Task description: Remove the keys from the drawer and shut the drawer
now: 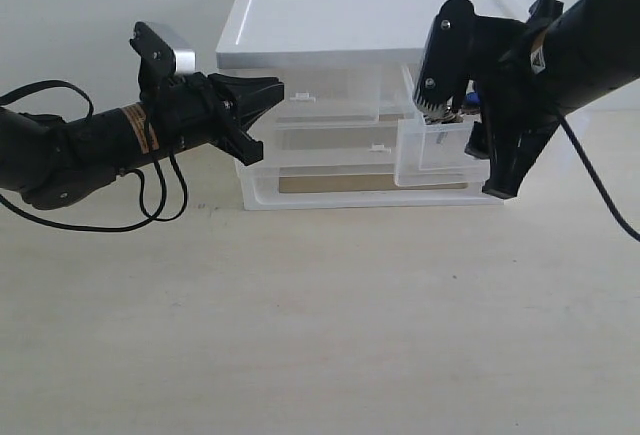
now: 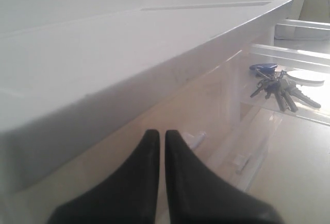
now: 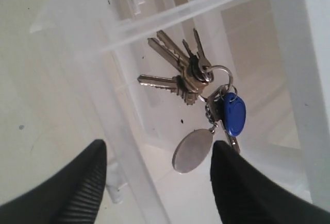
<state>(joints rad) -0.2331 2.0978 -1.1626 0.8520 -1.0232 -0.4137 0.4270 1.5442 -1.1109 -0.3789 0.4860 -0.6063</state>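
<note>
The right jaws stand wide open with nothing between their pads, poised over the pulled-out drawer (image 1: 432,160) of the white-topped organizer (image 1: 350,15). The keys (image 3: 192,82) lie loose on the drawer's translucent floor, ahead of the open jaws and roughly centred between them, touching neither pad. Their blades fan away from the ring, the blue fob (image 3: 233,113) lies nearer one finger, and the oval silver tag (image 3: 192,150) rests closest to the jaws. The left jaws are drawn together to a thin slit and hold nothing. They point at the organizer's front by its other end, just below the white top's edge. The organizer sits on a pale bench (image 1: 320,315).
</note>
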